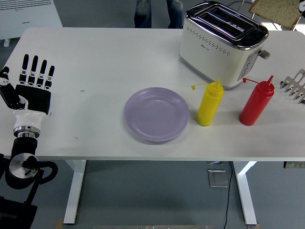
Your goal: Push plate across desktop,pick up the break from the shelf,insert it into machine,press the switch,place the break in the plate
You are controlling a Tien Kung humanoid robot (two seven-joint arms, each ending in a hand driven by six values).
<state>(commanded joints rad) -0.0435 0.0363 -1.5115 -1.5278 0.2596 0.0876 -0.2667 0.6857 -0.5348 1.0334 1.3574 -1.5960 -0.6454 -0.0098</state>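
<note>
Resting plate (156,114), far from fingers (35,68)

the robot's left hand (29,86) at nine o'clock is black with five slim fingers (35,69), each crossed by small white bands at the joints, over a flat black palm plate. below it sits a glossy white wrist cuff (27,121), then a ringed silver collar and a round black joint housing with a shiny metal disc (21,164) at its centre. a black cable loop (47,170) curls off that housing. at twelve o'clock, a person's dark blue jeans (155,13) show.
</note>
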